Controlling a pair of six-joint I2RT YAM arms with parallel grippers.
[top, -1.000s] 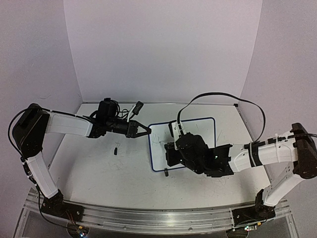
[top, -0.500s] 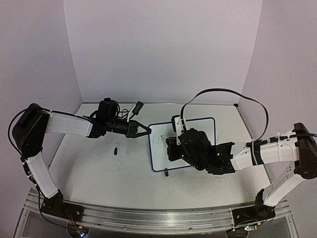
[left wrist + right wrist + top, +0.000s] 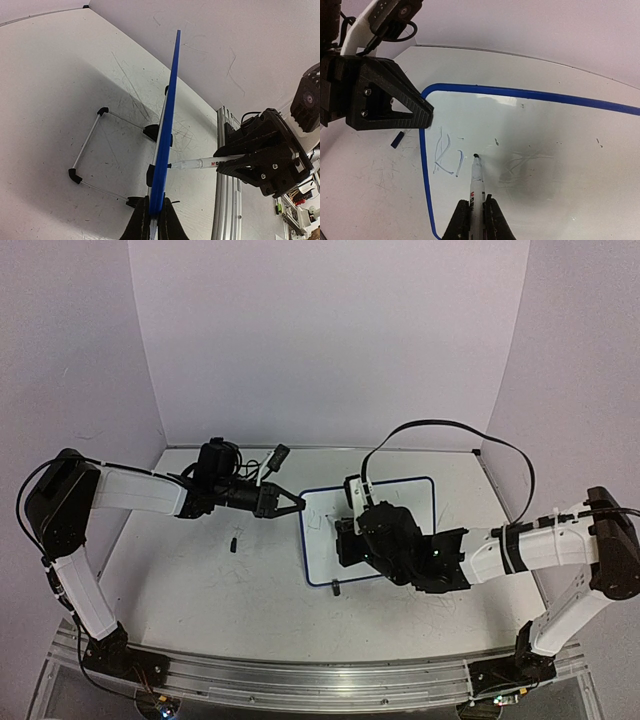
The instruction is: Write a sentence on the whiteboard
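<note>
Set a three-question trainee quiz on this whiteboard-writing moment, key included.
1. True or false: the left claw is shut on the whiteboard at its blue frame.
2. The right claw holds: A) an eraser, B) a marker, C) nothing.
3. Fill in: in the right wrist view, the marker tip sits to the ___ of the strokes already written.
Key: 1 true; 2 B; 3 right.

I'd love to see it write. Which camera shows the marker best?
Right wrist view: the marker and its tip show clearly against the whiteboard. Left wrist view shows it side-on; from above, the right arm hides it.
</note>
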